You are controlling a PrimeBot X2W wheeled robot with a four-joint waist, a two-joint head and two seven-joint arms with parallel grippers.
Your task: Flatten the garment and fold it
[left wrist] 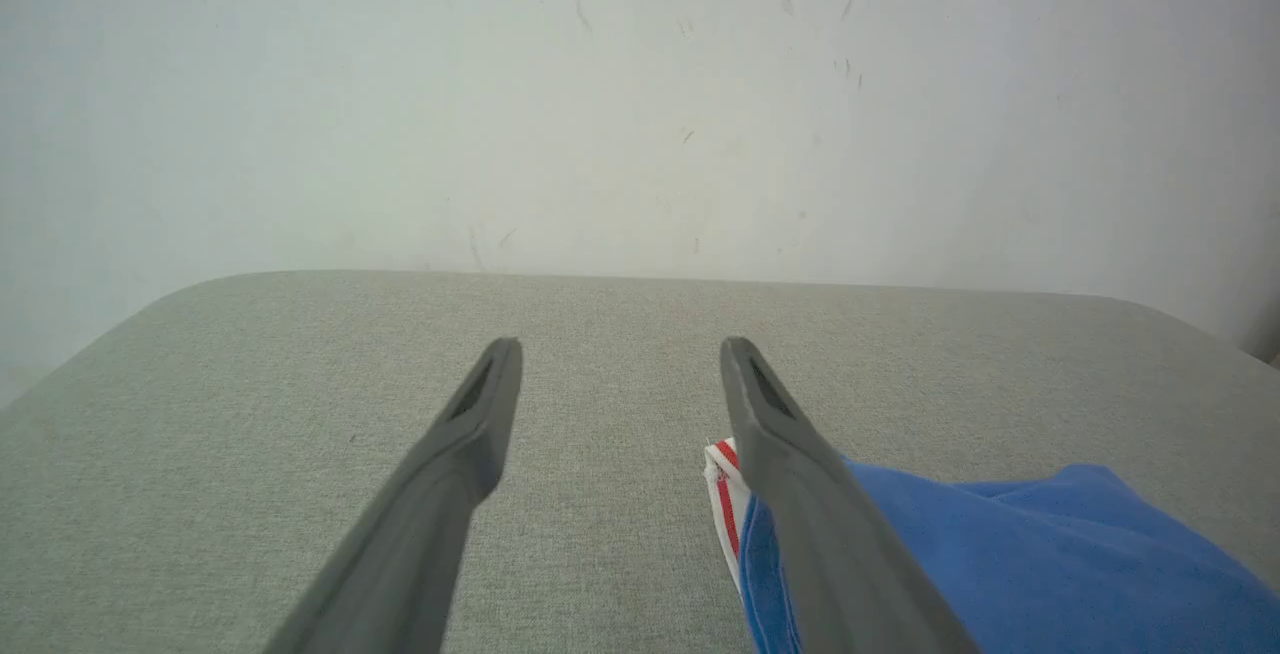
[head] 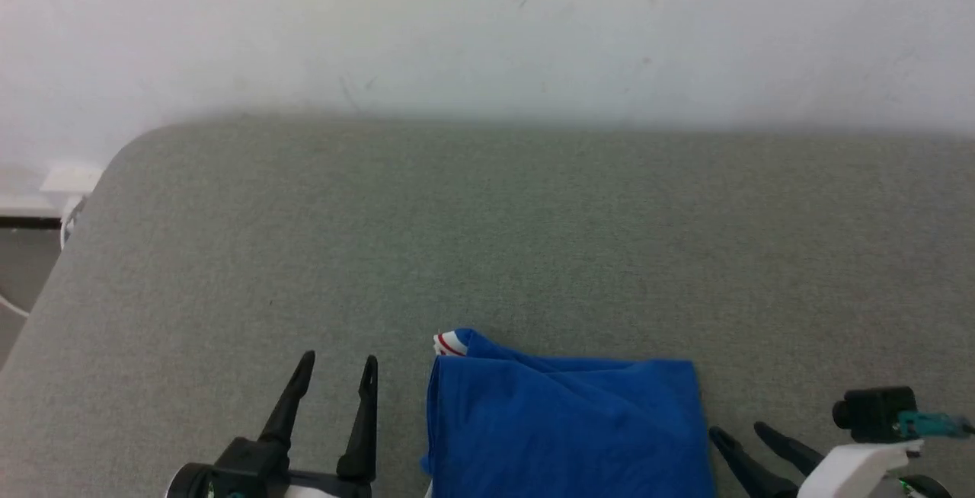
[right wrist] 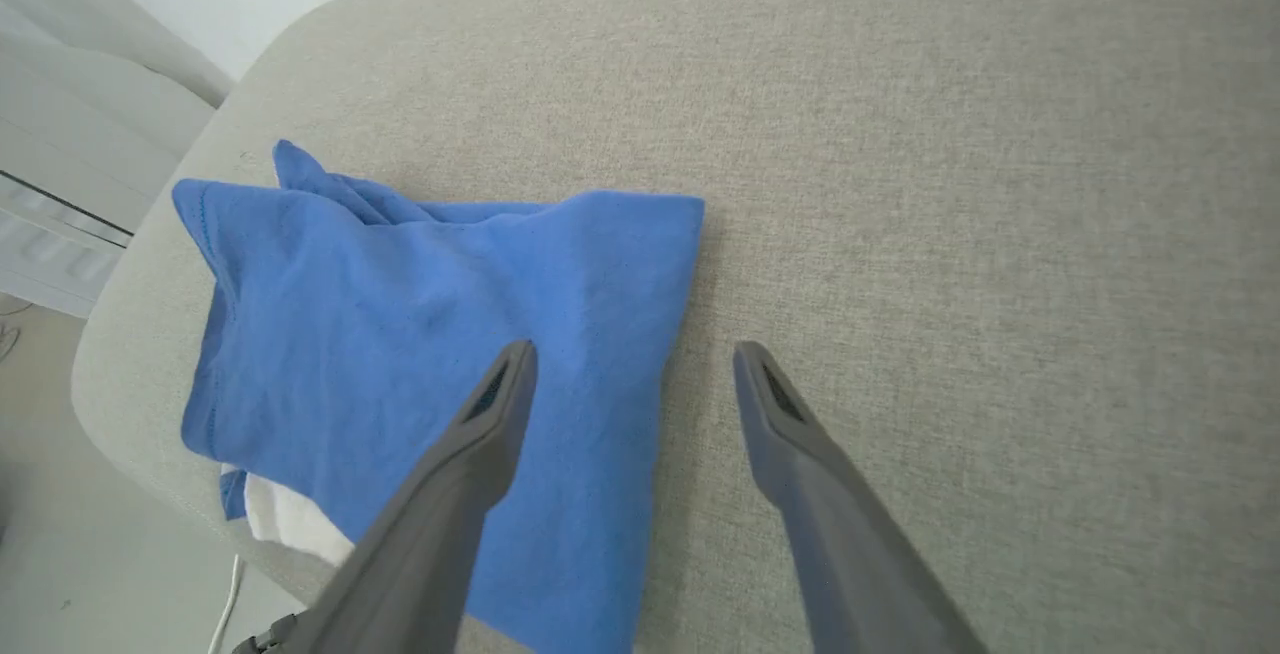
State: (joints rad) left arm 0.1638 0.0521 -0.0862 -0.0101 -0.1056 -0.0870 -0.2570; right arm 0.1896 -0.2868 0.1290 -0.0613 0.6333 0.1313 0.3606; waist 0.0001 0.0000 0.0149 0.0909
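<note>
The royal-blue jersey (head: 564, 426) lies folded into a compact rectangle at the near edge of the grey table, with a bit of red-and-white striped trim (head: 449, 343) poking out at its far left corner. In the right wrist view the jersey (right wrist: 420, 354) shows blue side up, a white patch at its near corner; lettering and number are hidden. My left gripper (head: 337, 368) stands open just left of the jersey, nothing between its fingers (left wrist: 470, 424). My right gripper (head: 737, 431) is open just right of the jersey, above its edge in the right wrist view (right wrist: 630, 359).
The grey fabric-covered table (head: 487, 239) stretches far beyond the jersey to a white wall (head: 487, 26). Its left corner is rounded, with a white box and a cable (head: 68, 193) beside it on the floor side.
</note>
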